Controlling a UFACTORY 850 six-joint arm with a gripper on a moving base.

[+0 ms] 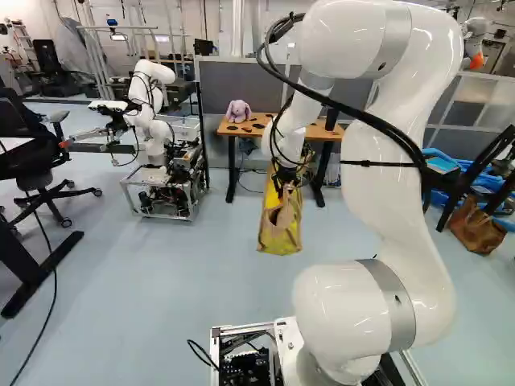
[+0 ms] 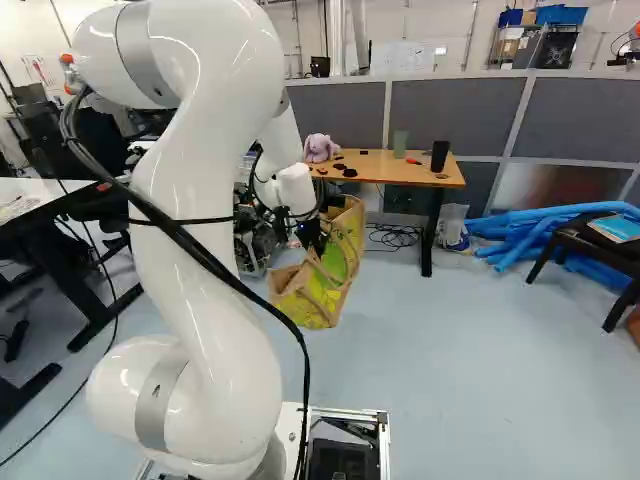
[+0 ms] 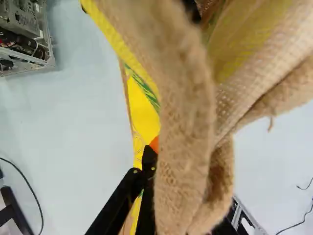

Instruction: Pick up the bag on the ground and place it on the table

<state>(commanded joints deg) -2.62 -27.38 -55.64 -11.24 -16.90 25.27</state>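
My gripper (image 1: pixel 283 178) is out ahead of the base, pointing down, and also shows in the right base view as the black gripper (image 2: pixel 312 234). The yellow and tan burlap bag (image 1: pixel 282 233) hangs beneath it, short of the table. In the wrist view the gripper (image 3: pixel 160 152) is shut on the bag, whose tan handle (image 3: pixel 183 147) passes at the fingers and covers one of them. An orange pad (image 3: pixel 154 144) shows beside the cloth. The wooden table (image 2: pixel 415 171) stands beyond the bag, against the grey partition.
On the table are a purple plush toy (image 2: pixel 320 148), a black cylinder (image 2: pixel 439 156) and small dark pieces. Another robot (image 1: pixel 153 121) stands left of the table. Blue tubes (image 2: pixel 540 232) and a black chair (image 2: pixel 590 245) are at the right; a brown bag (image 1: pixel 476 225) lies there too.
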